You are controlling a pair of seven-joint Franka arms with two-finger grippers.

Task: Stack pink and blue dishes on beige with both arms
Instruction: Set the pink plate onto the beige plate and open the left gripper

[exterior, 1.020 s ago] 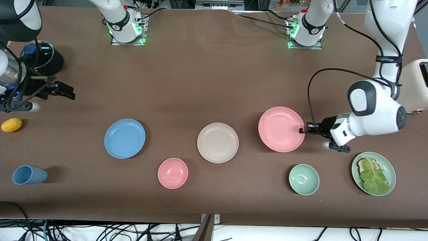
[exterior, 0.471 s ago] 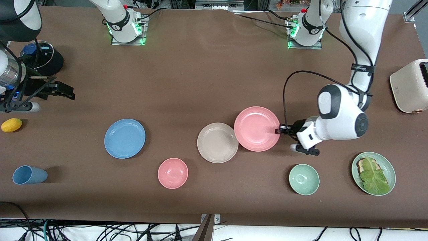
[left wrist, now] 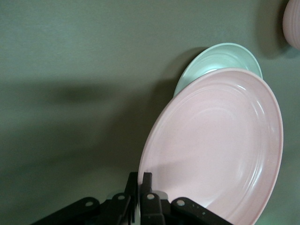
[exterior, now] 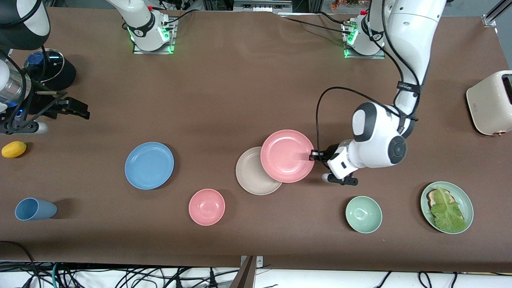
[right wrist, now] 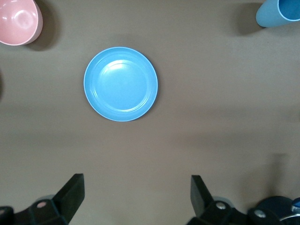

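The beige plate [exterior: 252,176] lies flat near the middle of the brown table [exterior: 240,92]: round, matte, with a shallow rim. The pink plate [exterior: 287,156], the same round matte shape with faint rings inside its rim, overlaps the beige plate's edge toward the left arm's end of the table and hides part of it. The left gripper [exterior: 313,155] is clamped on the pink plate's rim on the side away from the beige plate, its black fingers [left wrist: 140,199] pressed together over the edge. In the left wrist view the pink plate [left wrist: 215,145] looks tilted, with the beige plate [left wrist: 213,63] showing past its rim.

The blue plate [exterior: 149,165] lies flat and alone, well apart from the beige plate toward the right arm's end, smooth and matte with a low rim. The right gripper [right wrist: 136,197] waits well apart from the beige plate at the right arm's end of the table, its jaws spread wide and holding nothing; its wrist view looks at the blue plate [right wrist: 121,83].

A small pink bowl [exterior: 207,207] sits nearer the front camera than the beige plate, just beside it. A pale green bowl [exterior: 363,214] sits nearer the camera too, toward the left arm's end. All plates are round, so none has a long axis
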